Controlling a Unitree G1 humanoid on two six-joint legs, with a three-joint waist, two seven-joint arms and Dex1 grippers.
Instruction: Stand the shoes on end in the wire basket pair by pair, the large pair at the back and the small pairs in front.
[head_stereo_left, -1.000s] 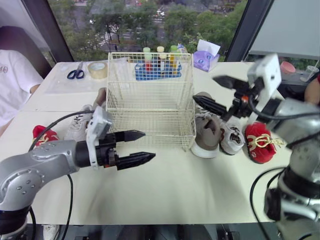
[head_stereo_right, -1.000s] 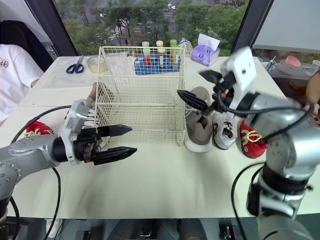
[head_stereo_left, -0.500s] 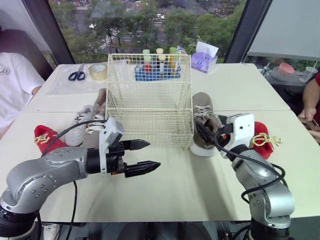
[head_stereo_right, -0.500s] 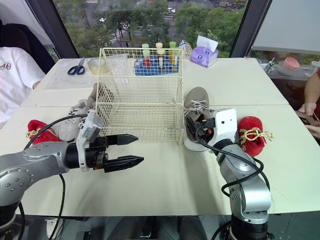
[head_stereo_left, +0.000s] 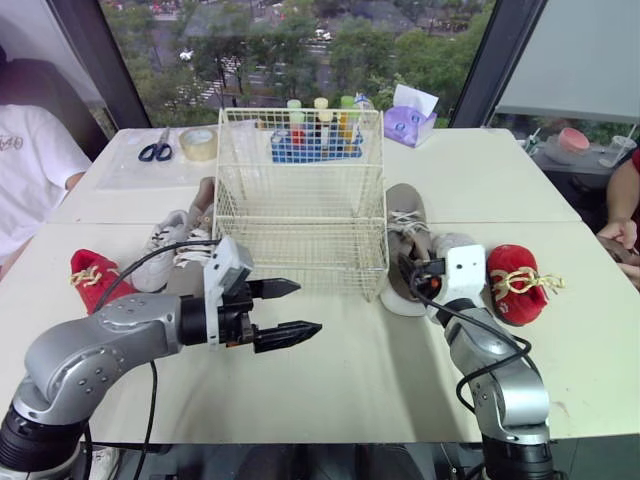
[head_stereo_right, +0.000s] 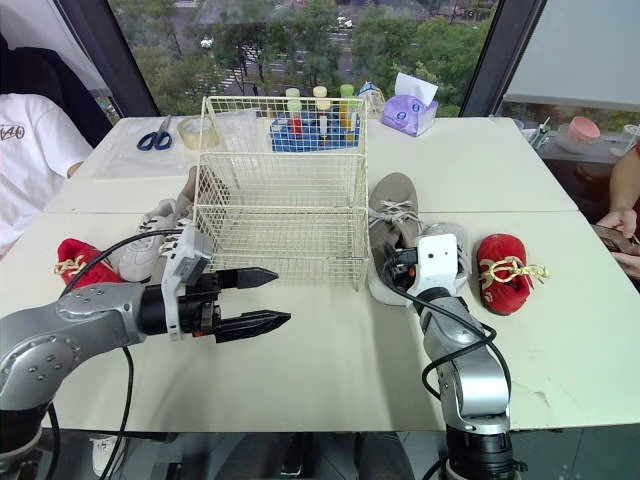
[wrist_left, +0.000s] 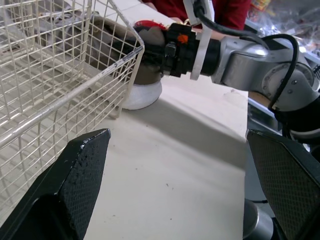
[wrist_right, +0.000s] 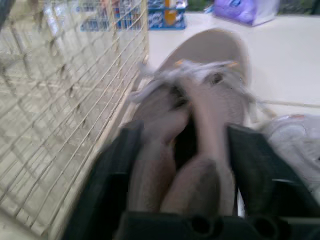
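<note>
Sitting within right pincer (wrist_right: 186, 131): taupe shoe (wrist_right: 212, 97).

**Cream wire basket (head_stereo_left: 300, 200) upright, three shoes on either side of it.**
The basket stands just beyond the left gripper (head_stereo_left: 309, 307), its nearest wall close to the tips. A large taupe suede shoe (head_stereo_left: 405, 225) with white laces lies sole-down against the basket's side, heel at the right gripper (head_stereo_left: 412, 270). A small white sneaker (head_stereo_left: 452, 243) and a small red shoe with gold laces (head_stereo_left: 515, 280) lie just outboard of that gripper. A second taupe shoe (head_stereo_left: 203, 195), second white sneaker (head_stereo_left: 160, 250) and second red shoe (head_stereo_left: 92, 278) lie outboard of the left gripper.
</note>
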